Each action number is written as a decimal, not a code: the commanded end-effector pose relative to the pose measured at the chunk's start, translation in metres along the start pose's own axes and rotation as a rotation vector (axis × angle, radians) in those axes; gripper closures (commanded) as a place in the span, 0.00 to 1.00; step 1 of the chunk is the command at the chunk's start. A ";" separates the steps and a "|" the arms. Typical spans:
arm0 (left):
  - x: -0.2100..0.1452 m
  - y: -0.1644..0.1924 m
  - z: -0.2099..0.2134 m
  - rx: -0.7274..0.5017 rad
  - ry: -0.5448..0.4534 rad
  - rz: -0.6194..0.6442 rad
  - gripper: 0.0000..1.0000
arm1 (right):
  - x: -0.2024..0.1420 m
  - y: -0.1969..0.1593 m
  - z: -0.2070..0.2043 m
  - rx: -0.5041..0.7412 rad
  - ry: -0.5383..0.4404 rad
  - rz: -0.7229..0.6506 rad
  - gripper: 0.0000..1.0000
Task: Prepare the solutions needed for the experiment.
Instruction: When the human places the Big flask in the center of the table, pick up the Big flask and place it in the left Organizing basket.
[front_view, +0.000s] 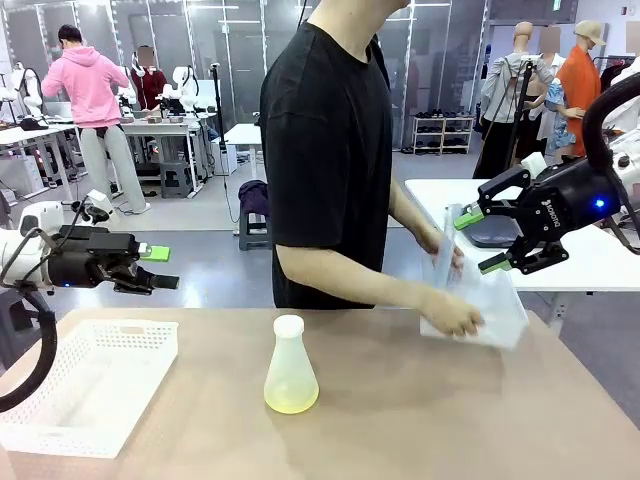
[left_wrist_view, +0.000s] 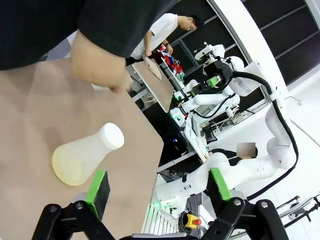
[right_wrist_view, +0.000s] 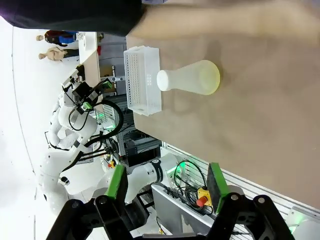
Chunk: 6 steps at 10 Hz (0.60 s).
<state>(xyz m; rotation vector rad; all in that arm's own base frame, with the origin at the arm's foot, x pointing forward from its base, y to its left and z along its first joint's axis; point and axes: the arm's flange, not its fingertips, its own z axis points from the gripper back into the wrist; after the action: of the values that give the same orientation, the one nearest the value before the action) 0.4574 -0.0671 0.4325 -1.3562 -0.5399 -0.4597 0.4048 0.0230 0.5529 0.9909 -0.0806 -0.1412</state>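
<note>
The left jaws stood spread wide with nothing between them, 1 green pad (front_view: 155, 252) showing on the upper finger in the front view. They hung in the air at the far left of the worktop (front_view: 420, 430), higher than a white slotted basket (front_view: 100, 326) that sat at the near left. In the left wrist view the pads (left_wrist_view: 98, 186) framed open air, with the frosted conical flask (left_wrist_view: 82, 159) on the brown surface beyond them.

The right jaws were also spread and pinched nothing. In the front view their 2 green pads (front_view: 468, 218) sat just beside the upper right edge of a clear plastic container (front_view: 503, 305), and we could not tell whether they touched it. The person's 2 hands were on that container at the far right of the worktop. 1 hand (front_view: 455, 320) was at its lower left corner and the other hand (front_view: 447, 247) was higher up on its side.

The solutions (front_view: 291, 398) lay as a shallow pale yellow layer in the bottom of the flask. The flask stood upright near the middle of the worktop under a white round cap (front_view: 288, 325), right of the basket and apart from it, and well apart from both sets of jaws. The right wrist view showed the same yellow layer (right_wrist_view: 212, 80) with the basket (right_wrist_view: 142, 82) just beyond the cap end.
</note>
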 end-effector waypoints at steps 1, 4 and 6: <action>-0.003 -0.010 0.003 0.003 -0.005 0.014 0.00 | 0.002 0.003 -0.001 0.003 -0.013 0.002 0.19; 0.013 0.015 -0.016 -0.085 -0.019 -0.148 0.00 | 0.002 0.003 -0.001 0.003 -0.013 0.002 0.19; 0.023 0.036 -0.040 -0.160 0.051 -0.391 0.00 | 0.002 0.003 -0.001 0.003 -0.013 0.002 0.19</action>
<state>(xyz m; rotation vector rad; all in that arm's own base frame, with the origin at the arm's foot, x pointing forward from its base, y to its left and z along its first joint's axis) 0.4792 -0.0946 0.4246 -1.3509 -0.6827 -0.7192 0.4048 0.0231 0.5529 0.9888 -0.0815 -0.1418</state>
